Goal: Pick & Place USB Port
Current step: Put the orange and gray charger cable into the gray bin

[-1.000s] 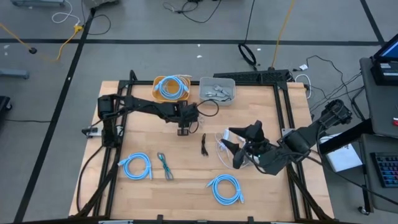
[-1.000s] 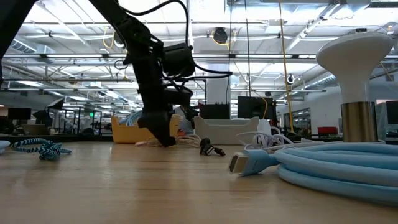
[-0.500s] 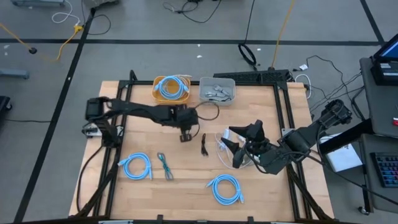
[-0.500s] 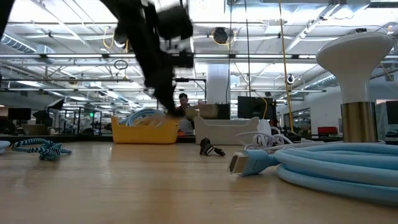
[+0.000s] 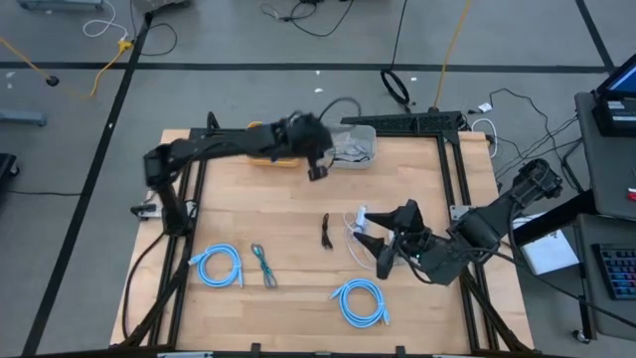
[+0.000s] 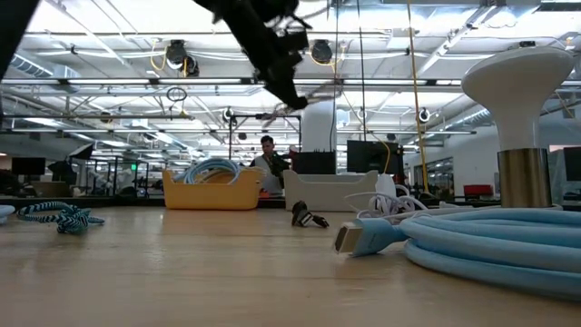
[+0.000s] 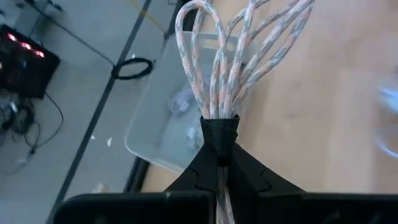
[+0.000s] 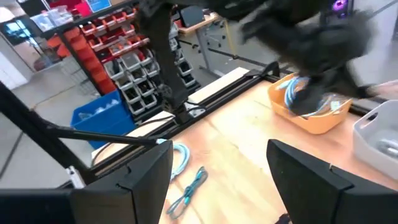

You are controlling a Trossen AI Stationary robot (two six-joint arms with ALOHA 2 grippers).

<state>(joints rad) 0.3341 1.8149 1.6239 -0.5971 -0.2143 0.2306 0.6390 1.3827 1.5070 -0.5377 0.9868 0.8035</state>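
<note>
- Your left gripper is up in the air at the far side of the table, over the near edge of the clear bin.
- Its fingers are pinched tight on a bundled cable, a pale braided one folded into loops and cinched by a dark band just ahead of the fingertips.
- In the left wrist view the loops stick out past the fingers, with the clear bin below them and the wooden table beside it.
- In the low view you see the same arm raised high, well clear of the table top, above the bin.
- The clear bin sits at the far edge of the table, just beside the yellow bin, which holds a coiled blue cable; more pale cables lie inside the clear bin.
- Your right gripper waits high over the right middle of the table with its fingers spread wide and nothing between them.
- Just beside it lies a white cable, and a small black cable lies near the table's centre.
- Nearer the front edge you have a blue coil on the left, a teal cable just beside it, and another blue coil toward the right.
- A person shows far off in the room behind the table in the low view.
</note>
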